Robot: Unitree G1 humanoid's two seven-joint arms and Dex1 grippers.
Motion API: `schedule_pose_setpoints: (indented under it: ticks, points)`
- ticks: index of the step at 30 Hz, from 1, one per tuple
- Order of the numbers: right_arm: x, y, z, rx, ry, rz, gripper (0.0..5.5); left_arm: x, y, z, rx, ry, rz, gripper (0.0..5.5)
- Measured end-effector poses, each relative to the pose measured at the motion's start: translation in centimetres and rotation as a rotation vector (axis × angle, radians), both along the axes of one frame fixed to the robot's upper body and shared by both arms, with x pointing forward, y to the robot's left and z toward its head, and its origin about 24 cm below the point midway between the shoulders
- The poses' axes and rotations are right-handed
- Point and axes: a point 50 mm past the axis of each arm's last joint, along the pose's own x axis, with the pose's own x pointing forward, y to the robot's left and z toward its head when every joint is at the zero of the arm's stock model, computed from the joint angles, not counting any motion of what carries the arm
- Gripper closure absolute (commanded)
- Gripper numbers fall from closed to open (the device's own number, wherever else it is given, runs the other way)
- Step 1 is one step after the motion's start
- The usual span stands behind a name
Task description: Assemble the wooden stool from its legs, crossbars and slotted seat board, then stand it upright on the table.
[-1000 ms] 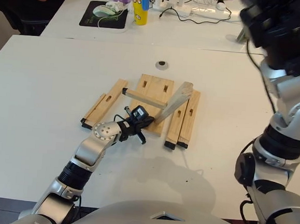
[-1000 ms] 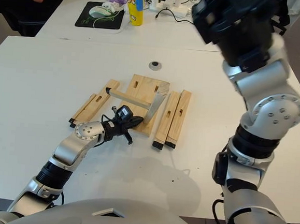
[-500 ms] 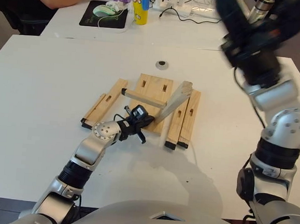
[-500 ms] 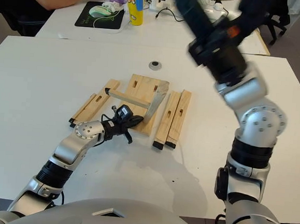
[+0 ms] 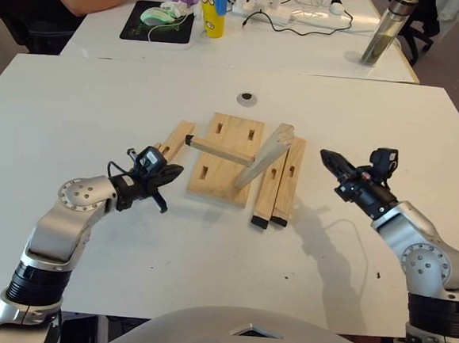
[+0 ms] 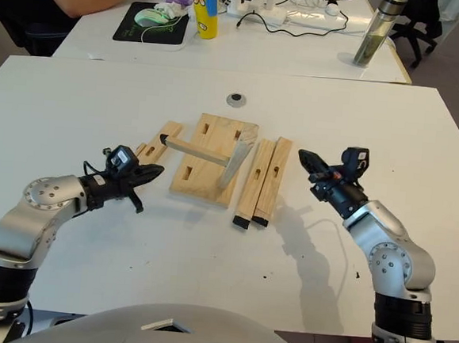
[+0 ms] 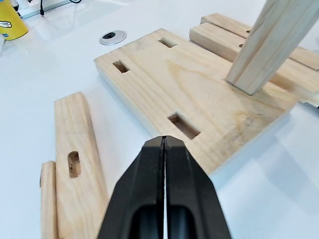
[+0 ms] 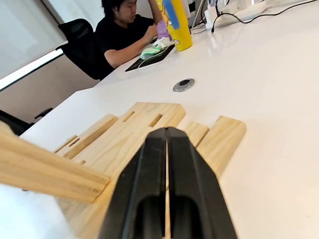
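Early days yet: the seat board (image 5: 229, 152) lies flat mid-table with one leg (image 5: 264, 157) slotted into it, a crossbar (image 5: 219, 148) jutting off that, spare legs (image 5: 280, 187) loose alongside, while left gripper (image 5: 176, 168) and right gripper (image 5: 327, 156) hover pinched shut, empty.

**Stool parts lie between two grippers**

On the white table (image 5: 75, 112), a slotted board (image 5: 224, 161) lies flat. A tilted leg (image 5: 267, 155) rises over it and meets a crossbar (image 5: 219, 148). Two legs (image 5: 282, 184) lie just right of the board. The left gripper (image 5: 174, 169) and right gripper (image 5: 328, 158) flank the parts, touching nothing.
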Motion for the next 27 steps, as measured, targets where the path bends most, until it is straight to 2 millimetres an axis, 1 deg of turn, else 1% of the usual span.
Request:
schedule_pose_setpoints:
  ticks: [2, 4, 7, 11, 17, 22, 27]
  points:
    - [-0.3, 1.1, 0.2, -0.021, -0.022, 0.049, 5.49, 0.1, 0.7, -0.5, 0.051, 0.023, 0.027, 5.50]
    - [-0.4, 1.9, 0.2, -0.029, -0.031, 0.077, 5.49, 0.1, 0.8, -1.1, 0.084, 0.049, 0.033, 5.50]
    - [-0.6, 2.8, -0.2, -0.046, -0.017, 0.121, 5.49, -0.1, -0.1, -2.1, 0.103, 0.087, 0.004, 5.50]
    - [-1.2, 3.8, -1.3, -0.119, 0.051, 0.195, 5.49, -0.4, -1.4, -2.8, 0.077, 0.114, -0.027, 5.50]
    - [-2.4, 4.4, -2.4, -0.221, 0.137, 0.296, 5.49, -0.6, -2.1, -3.2, 0.063, 0.124, -0.031, 5.50]
    - [-3.3, 4.0, -3.4, -0.319, 0.208, 0.364, 5.49, -0.7, -2.5, -3.4, 0.051, 0.127, -0.026, 5.50]
    - [-3.7, 3.4, -3.6, -0.390, 0.237, 0.409, 5.49, -0.8, -2.6, -3.6, 0.045, 0.129, -0.015, 5.50]
